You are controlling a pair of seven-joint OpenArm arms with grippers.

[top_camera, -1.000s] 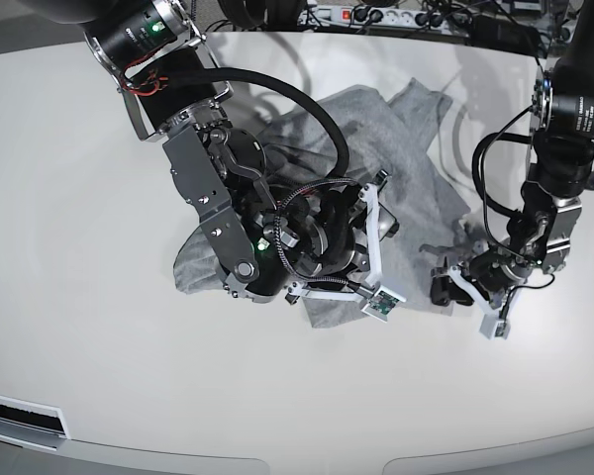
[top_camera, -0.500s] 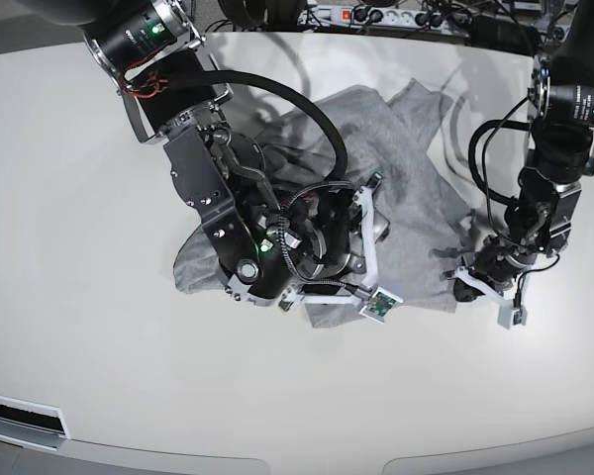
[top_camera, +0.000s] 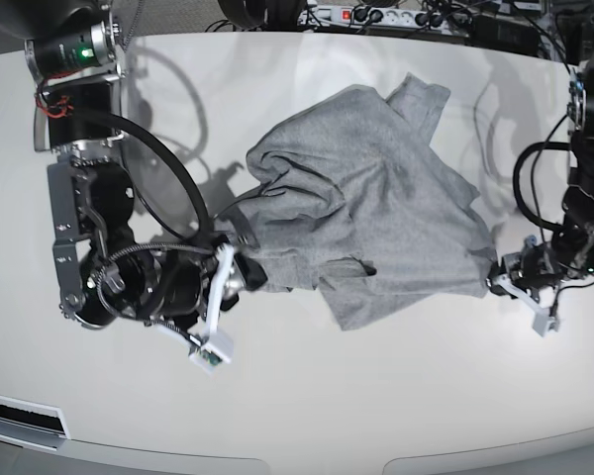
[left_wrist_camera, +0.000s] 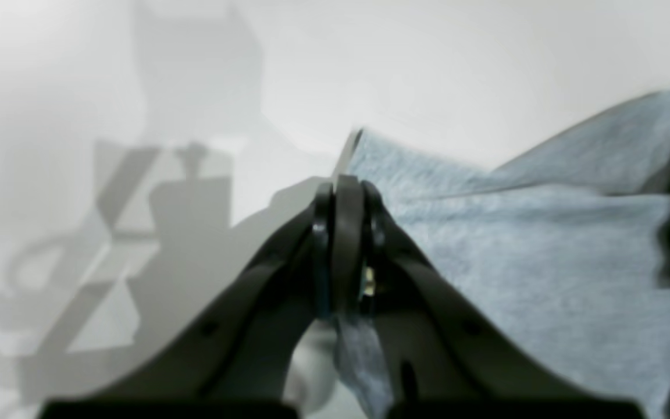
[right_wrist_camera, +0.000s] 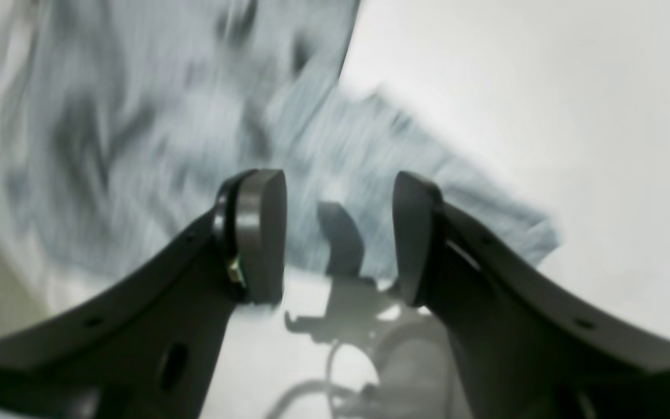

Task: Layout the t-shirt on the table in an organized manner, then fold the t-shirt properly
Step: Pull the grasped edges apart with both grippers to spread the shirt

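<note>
The left gripper is clamped on an edge of the t-shirt. The right gripper stands parted and empty, the crumpled shirt ahead of it on the table.

my black arms, looped black cables, green LED, white brackets, curved dark fingers with grey pads
</note>
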